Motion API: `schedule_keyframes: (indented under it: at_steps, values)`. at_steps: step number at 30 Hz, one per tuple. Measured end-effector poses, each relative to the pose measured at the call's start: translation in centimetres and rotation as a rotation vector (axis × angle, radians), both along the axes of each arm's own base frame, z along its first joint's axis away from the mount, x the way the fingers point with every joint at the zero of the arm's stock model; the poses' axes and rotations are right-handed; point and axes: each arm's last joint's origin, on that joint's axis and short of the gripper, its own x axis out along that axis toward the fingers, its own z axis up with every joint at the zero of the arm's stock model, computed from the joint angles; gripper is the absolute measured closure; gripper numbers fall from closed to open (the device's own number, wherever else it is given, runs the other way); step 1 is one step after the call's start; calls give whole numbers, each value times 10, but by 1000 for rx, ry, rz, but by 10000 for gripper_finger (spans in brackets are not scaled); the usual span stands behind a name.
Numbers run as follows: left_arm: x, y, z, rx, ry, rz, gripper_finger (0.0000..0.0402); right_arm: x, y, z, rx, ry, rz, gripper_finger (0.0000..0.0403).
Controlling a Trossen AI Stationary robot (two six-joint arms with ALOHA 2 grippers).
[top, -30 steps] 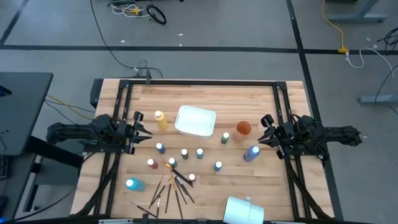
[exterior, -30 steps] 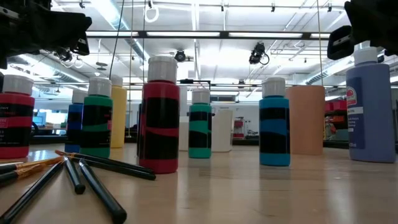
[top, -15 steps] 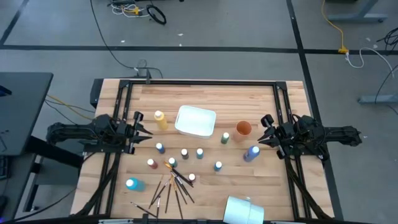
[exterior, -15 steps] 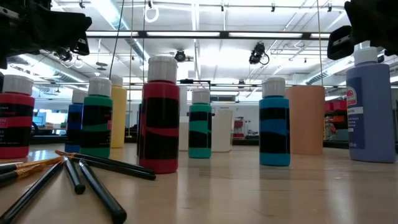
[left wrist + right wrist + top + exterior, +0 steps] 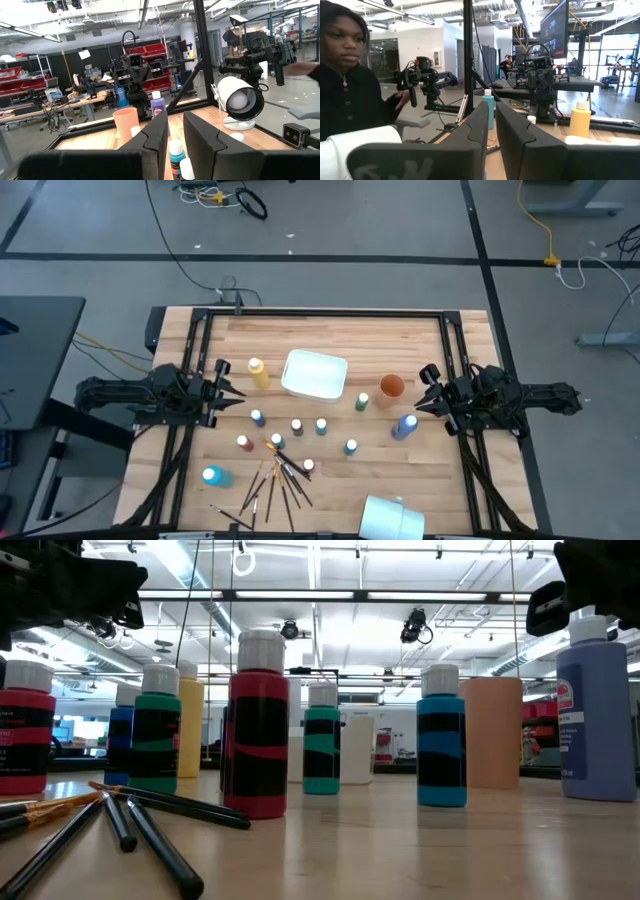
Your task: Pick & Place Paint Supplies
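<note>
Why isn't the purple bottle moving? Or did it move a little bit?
No. The purple bottle stands in the same spot beside the orange cup as earlier, and the right tool waits nearby.
</note>
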Motion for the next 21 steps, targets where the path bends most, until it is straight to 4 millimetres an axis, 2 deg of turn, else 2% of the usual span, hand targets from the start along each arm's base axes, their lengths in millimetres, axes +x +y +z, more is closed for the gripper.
schedule_keyframes:
  at_steps: [9, 15, 18, 21]
  values:
    - [0, 0, 0, 0, 0, 0, 331, 0, 0, 0, 0, 0, 0, 362]
    - [0, 0, 0, 0, -1, 1, 331, 0, -2, 3, -6, -36, -67, 362]
    - [-1, 1, 3, -6, -31, 29, 331, -1, -4, 5, -65, -81, -156, 362]
    - [-1, 1, 3, -22, -31, 38, 331, -2, -8, 11, -112, -160, -335, 362]
